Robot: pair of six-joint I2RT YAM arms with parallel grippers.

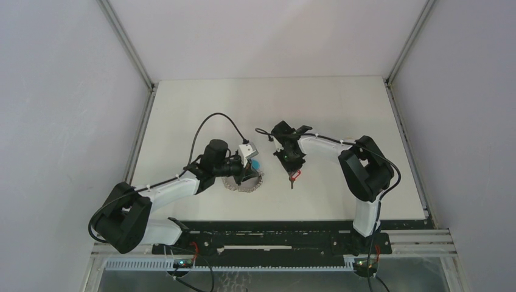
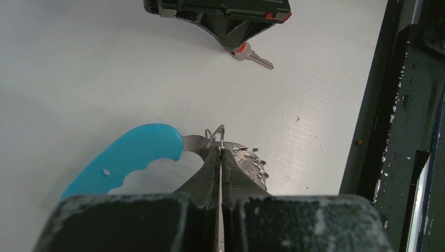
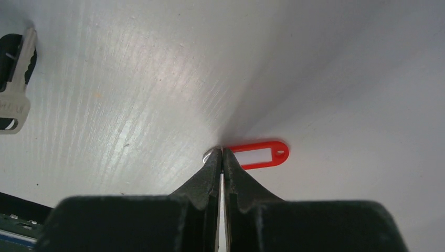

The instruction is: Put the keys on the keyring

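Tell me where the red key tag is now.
In the right wrist view, the red key tag sticks out rightward from the right gripper's shut tips.

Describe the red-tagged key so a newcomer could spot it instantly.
On the white table, follow the right arm to its hand, shut near the middle. The key is pinched in its tip; its red tag with a white label sets it apart from the silver-and-black key nearby.
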